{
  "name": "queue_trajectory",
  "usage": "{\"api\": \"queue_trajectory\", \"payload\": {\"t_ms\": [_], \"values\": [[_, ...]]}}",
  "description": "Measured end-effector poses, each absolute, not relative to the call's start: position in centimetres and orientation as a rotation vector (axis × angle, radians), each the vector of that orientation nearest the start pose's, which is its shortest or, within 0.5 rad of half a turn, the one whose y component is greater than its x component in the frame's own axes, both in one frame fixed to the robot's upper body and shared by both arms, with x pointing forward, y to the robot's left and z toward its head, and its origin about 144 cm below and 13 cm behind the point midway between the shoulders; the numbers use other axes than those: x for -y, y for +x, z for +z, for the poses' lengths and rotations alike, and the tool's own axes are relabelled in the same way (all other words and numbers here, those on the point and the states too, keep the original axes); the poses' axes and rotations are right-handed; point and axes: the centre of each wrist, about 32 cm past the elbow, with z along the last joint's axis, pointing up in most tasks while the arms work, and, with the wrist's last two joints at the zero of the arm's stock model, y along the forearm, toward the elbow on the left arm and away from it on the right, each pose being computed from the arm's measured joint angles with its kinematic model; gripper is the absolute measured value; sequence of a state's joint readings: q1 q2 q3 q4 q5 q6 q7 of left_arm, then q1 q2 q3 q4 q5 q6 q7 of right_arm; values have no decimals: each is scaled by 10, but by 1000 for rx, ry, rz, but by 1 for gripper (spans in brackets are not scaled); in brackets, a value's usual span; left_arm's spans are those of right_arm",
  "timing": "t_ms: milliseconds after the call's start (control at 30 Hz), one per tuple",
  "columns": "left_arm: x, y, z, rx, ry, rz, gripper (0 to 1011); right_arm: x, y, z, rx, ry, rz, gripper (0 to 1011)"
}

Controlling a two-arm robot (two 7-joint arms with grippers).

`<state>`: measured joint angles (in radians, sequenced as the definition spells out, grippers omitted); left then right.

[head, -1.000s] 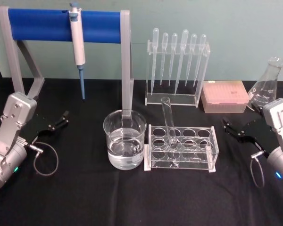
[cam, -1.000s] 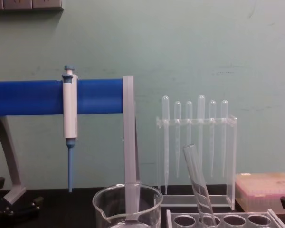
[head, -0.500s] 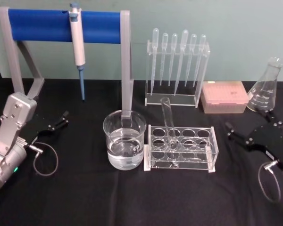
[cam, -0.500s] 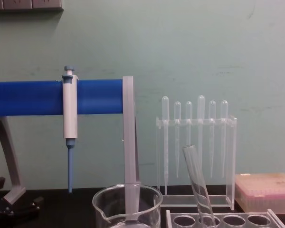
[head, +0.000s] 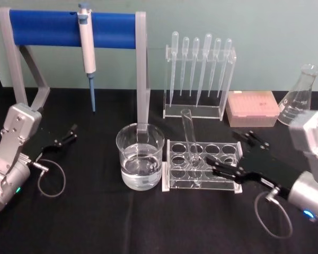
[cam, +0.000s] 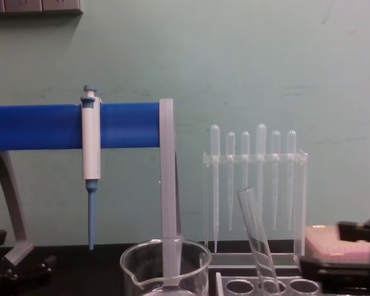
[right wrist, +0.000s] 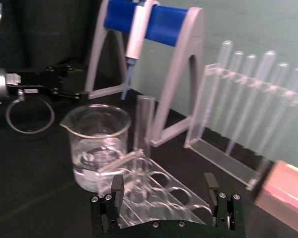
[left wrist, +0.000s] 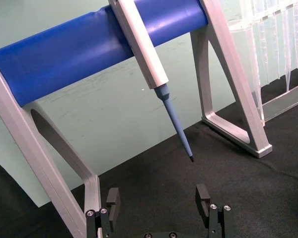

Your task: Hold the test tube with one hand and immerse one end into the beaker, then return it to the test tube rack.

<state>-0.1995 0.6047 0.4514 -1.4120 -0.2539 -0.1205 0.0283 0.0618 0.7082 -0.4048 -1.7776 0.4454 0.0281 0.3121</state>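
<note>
**Test tube (head: 189, 132) resting in the rack (head: 201, 144), beaker (head: 122, 159) alongside, right gripper (head: 223, 151) at the rack**
The clear glass test tube leaned in a hole in the rack's left half, round bottom down, open rim up and tipped to the left. The wide, spouted beaker, partly filled with clear liquid, stood upright just left of the rack. The black right gripper, fingers spread, was at the rack's right end.

Pipettor (head: 86, 45) (white-and-blue) on blue stand (head: 42, 29)
</note>
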Motion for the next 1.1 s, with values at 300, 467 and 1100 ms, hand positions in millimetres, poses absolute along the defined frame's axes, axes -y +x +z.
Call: {"api": "queue_trajectory", "payload": {"t_ms": [300, 467, 1100], "values": [[-310, 489, 1140, 285, 304, 1248, 1000, 258, 470, 1208, 74, -212, -745, 1000], [-310, 489, 1140, 285, 305, 1248, 1000, 245, 487, 1214, 51, -229, -719, 1002], [-310, 489, 1140, 285, 304, 1248, 1000, 227, 512, 1219, 44, -263, -721, 786]]}}
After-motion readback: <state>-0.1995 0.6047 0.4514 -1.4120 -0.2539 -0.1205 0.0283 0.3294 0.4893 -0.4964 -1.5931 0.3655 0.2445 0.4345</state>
